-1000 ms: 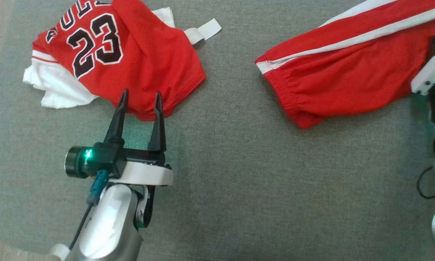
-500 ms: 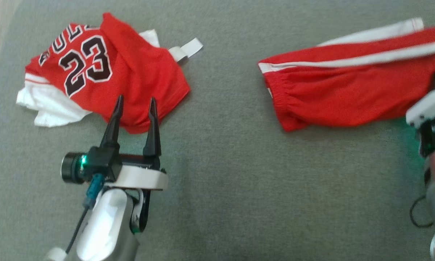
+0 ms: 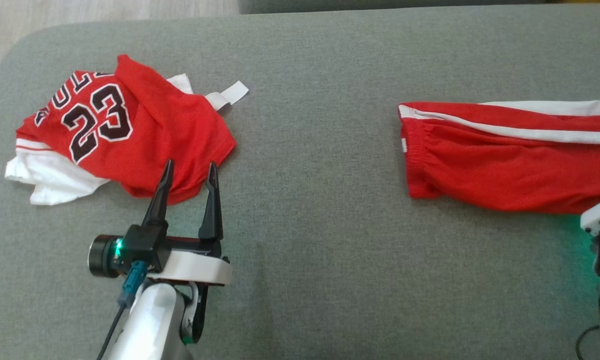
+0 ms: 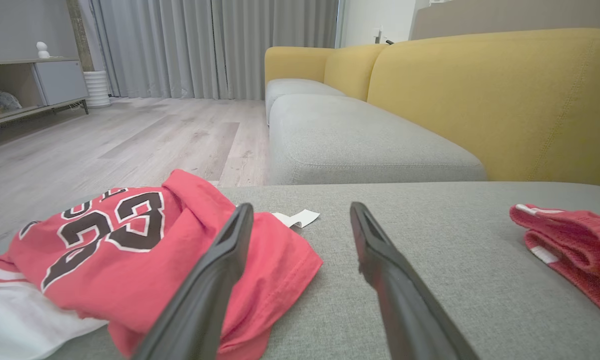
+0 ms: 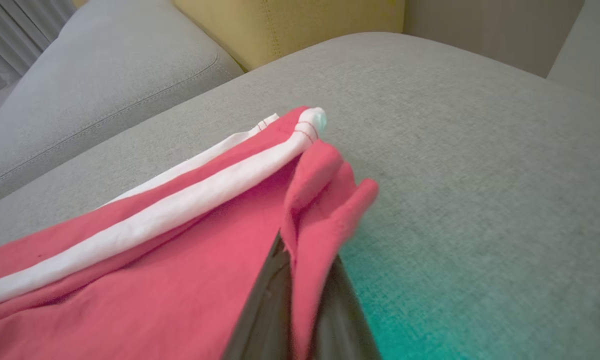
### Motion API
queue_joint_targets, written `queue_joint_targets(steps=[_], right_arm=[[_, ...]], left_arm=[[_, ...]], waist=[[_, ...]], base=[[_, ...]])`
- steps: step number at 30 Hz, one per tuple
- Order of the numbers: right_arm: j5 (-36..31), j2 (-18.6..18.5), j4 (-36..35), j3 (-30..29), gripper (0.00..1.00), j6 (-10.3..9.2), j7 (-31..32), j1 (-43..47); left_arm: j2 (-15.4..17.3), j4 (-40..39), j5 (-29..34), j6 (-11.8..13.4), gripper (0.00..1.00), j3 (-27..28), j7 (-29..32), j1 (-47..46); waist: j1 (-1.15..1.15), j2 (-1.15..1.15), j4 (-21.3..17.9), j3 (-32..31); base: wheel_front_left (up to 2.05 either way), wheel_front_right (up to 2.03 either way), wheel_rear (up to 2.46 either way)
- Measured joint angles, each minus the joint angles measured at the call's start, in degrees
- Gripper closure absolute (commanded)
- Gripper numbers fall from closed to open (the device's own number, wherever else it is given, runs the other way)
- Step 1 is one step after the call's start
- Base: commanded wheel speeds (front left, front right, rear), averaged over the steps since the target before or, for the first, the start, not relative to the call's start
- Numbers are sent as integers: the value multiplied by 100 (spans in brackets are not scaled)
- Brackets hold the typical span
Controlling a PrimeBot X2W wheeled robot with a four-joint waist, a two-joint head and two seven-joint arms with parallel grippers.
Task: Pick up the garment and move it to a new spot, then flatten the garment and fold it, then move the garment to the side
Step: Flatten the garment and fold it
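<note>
At the right end of the grey cushion [image 3: 320,240], the right gripper [image 5: 305,305] is pinched tight on a fold of the red shorts [image 3: 500,170]. In the right wrist view the cloth runs down between its two dark fingers [image 5: 260,320], which stand almost together with only fabric between them. A ruffle of red hem stands up just past the tips. A green glow tints the cushion beside them.

From that grip the shorts stretch toward the middle of the cushion, with the gathered waistband at the inner end. The white stripe [image 3: 530,132] runs along the side nearer the cushion's far edge.

Over the cushion's left half, the left gripper [image 3: 190,165] stands wide apart and holds nothing. Its fingertips reach over the near hem of a red jersey [image 3: 130,135] marked 23; whether they touch the cloth I cannot tell. The jersey lies rumpled at the cushion's left end. A white layer [image 3: 50,180] pokes out from under it toward the left edge, and a white strap [image 3: 227,95] sticks out on its far side. A broad bare stretch at the middle of the cushion separates the jersey from the shorts.

Beyond the cushion's far edge, the left wrist view shows another grey seat [image 4: 360,145], a yellow backrest [image 4: 480,100] and a pale wooden floor [image 4: 130,140].
</note>
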Motion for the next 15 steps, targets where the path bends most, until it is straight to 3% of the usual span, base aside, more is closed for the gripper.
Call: queue_joint_targets(steps=[7, 15], right_arm=[[172, 116, -435, 30, 100, 0, -7, 32], [799, 494, -1305, 904, 100, 0, -153, 38]], left_arm=[[-1, 8, 19, -45, 0, 0, 0, -3], [-2, 118, 107, -55, 0, 3, 0, -5]], waist=[[1, 0, 32, 95], [1, 0, 98, -77]], base=[[0, 0, 0], [0, 0, 0]])
